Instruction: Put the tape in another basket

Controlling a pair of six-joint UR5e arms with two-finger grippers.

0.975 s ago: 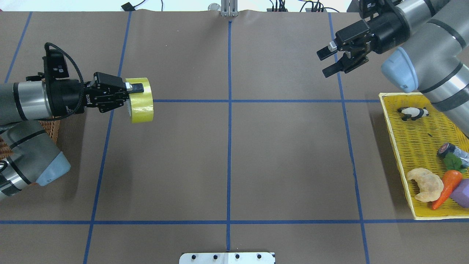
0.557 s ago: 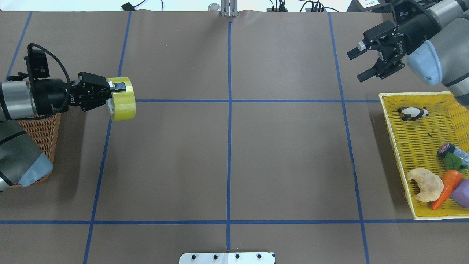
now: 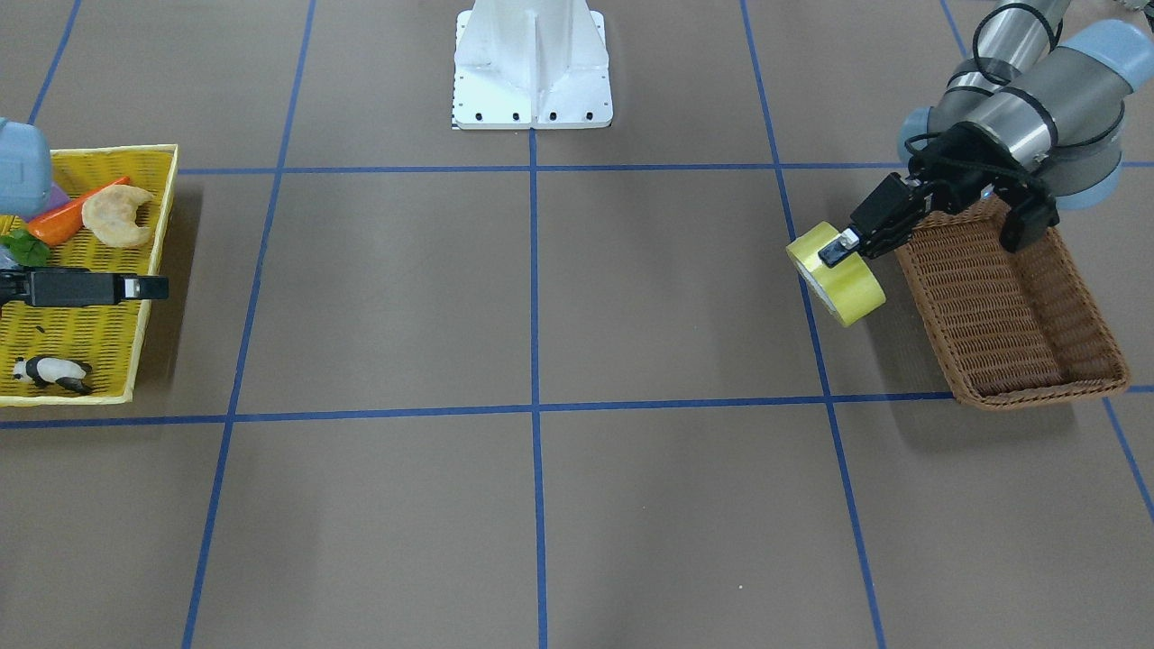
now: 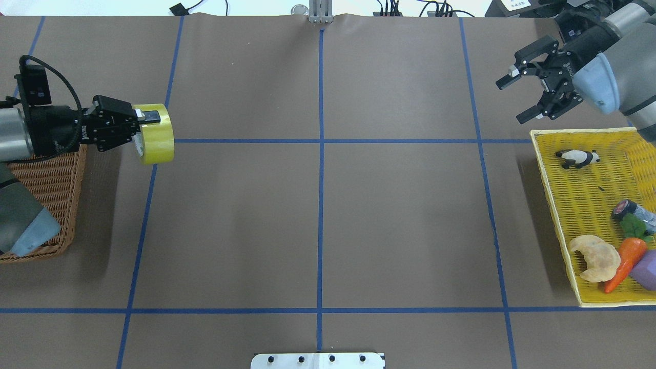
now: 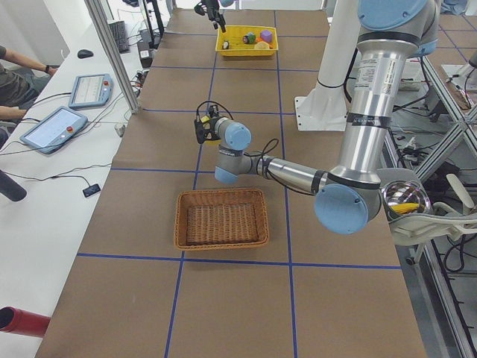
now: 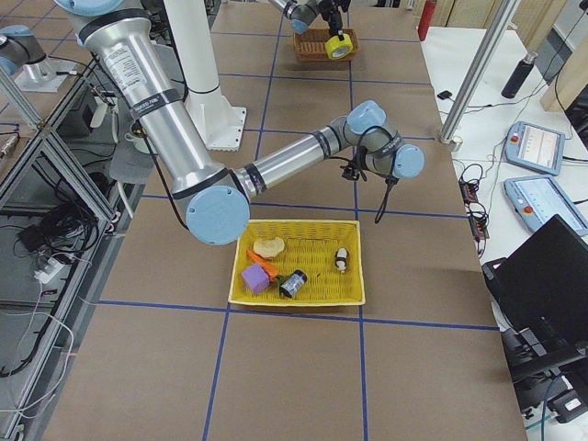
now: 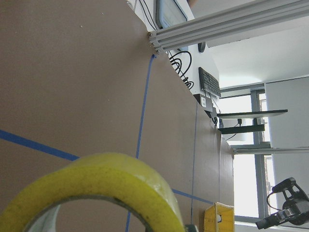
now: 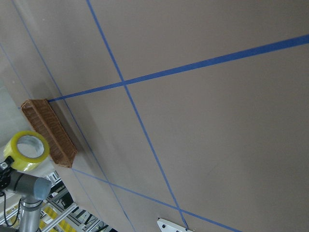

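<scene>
— Brown paper marked with blue grid lines covers the table (image 4: 318, 215). What has changed on it in the last second?

— The left gripper (image 4: 147, 125) has carried the tape (image 4: 156, 136) back along the cross line toward the wicker basket (image 4: 51, 205). A second ago the roll hung clearly farther out toward the table's middle. Now it is just beside the basket's near rim, held clear of the paper.

— So is it over the basket yet?

— Not quite. In the front-facing view the roll sits beside the rim rather than above the woven floor. The jaws are pinched on the roll's wall. One finger lies across the outside, and the other looks to be inside the core, though it is mostly hidden.

— And the other arm?

— The right gripper (image 4: 515, 100) has pulled away toward the far right corner. It is empty, with its fingers spread wide, and it hangs just past the far end of the yellow mesh basket (image 4: 579, 205). The panda figure (image 4: 576, 158), croissant (image 4: 594, 264) and carrot (image 4: 625, 261) lie in that basket.

— What does that mean for the task?

— The carry looks nearly finished. What probably remains is a short travel over the rim, a lowering, and a release. The roll is held on edge, so it may roll on landing, and the basket's sides are low.
</scene>
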